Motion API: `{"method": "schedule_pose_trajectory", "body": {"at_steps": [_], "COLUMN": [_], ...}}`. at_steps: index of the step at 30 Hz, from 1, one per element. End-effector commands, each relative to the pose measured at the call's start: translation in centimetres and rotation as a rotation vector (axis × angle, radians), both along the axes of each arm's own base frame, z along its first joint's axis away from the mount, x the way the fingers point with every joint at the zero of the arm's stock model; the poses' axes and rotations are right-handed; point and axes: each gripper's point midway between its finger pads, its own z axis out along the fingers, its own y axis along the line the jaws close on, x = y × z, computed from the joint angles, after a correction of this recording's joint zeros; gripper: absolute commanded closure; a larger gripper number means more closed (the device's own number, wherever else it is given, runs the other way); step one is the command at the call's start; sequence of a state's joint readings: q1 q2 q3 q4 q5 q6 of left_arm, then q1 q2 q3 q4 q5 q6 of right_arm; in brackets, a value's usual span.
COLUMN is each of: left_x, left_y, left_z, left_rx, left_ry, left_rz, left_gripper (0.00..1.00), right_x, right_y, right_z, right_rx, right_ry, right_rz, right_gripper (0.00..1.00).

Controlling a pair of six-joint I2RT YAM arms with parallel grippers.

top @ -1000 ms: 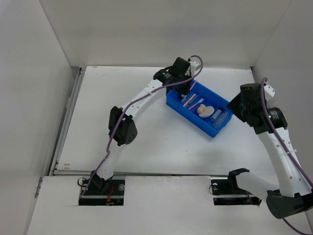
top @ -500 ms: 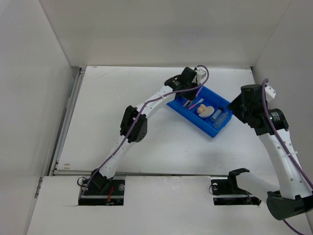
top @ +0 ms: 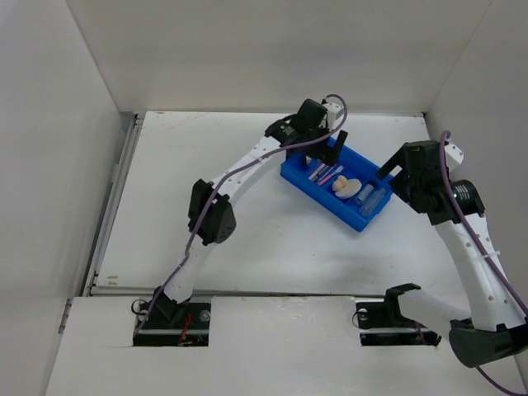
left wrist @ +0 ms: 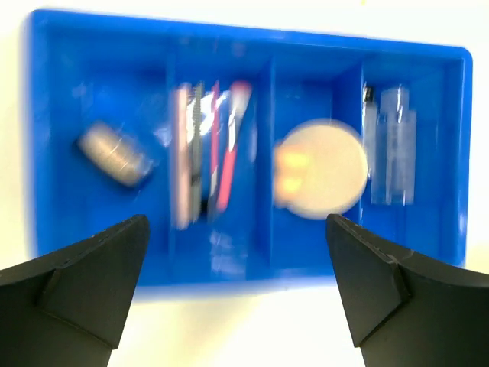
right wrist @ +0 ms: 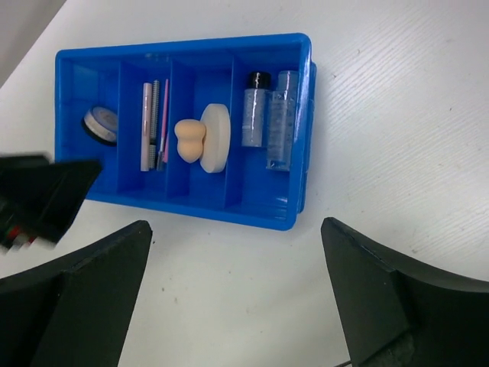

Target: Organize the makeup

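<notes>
The makeup lies sorted in the blue tray (right wrist: 183, 42). The round compact (right wrist: 99, 124) is in one end bay. Beside it lie the pink stick (right wrist: 165, 131) and the dark pencil (right wrist: 156, 122), then the beige sponge (right wrist: 189, 139) against a pale disc (right wrist: 217, 138). The clear bottles (right wrist: 280, 115) fill the last bay. My left gripper (top: 328, 150) hangs open over the tray's far side with nothing in it. The left wrist view is blurred but shows the sticks (left wrist: 202, 153) and the disc (left wrist: 325, 168). My right gripper (right wrist: 237, 298) is open and holds nothing, over bare table beside the tray.
White walls close the table in at the back and both sides. The tray (top: 323, 200) sits diagonally at the back right, between both arms. A finger of the left gripper (right wrist: 46, 195) shows at the left of the right wrist view.
The left gripper went from shut to open above the tray, dipping toward it and drawing back a little. The right gripper's jaws spread wider; its arm barely moved.
</notes>
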State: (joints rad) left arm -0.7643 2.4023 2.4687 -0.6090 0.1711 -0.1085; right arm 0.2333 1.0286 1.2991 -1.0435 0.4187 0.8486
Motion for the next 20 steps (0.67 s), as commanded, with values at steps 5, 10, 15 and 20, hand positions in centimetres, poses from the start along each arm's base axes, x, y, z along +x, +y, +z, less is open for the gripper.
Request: {"method": "schedule_pose_trajectory", "body": {"at_steps": [5,10,15,20], "left_x": [-4.4,-6.3,-8.7,-10.1], "left_y": [16.9,31.8,39.9,42.9], "left_z": [12.2,11.6,6.9,6.0], "left_rx": [0.109,0.140,0.254,0.292], "left_ry": [-0.188,-0.088,0.001,0.004], "left_rz": [0.370,0.767,0.987,1.083], "left_gripper": [0.00,0.00,0.00,0.00], "right_x": [1.8,1.5,0.2,-1.6], "right_y": [-0.4,-0.8,-1.8,-3.1], "right_z": [3.8,4.7,5.1,5.5], "right_rx": [-0.032,-0.038,-0.054,-0.073], "right_ry": [-0.124,-0.155,-0.188,-0.232], "right_rz": [-0.005,-0.023,-0.054,-0.095], "right_gripper": [0.00,0.00,0.00,0.00]}}
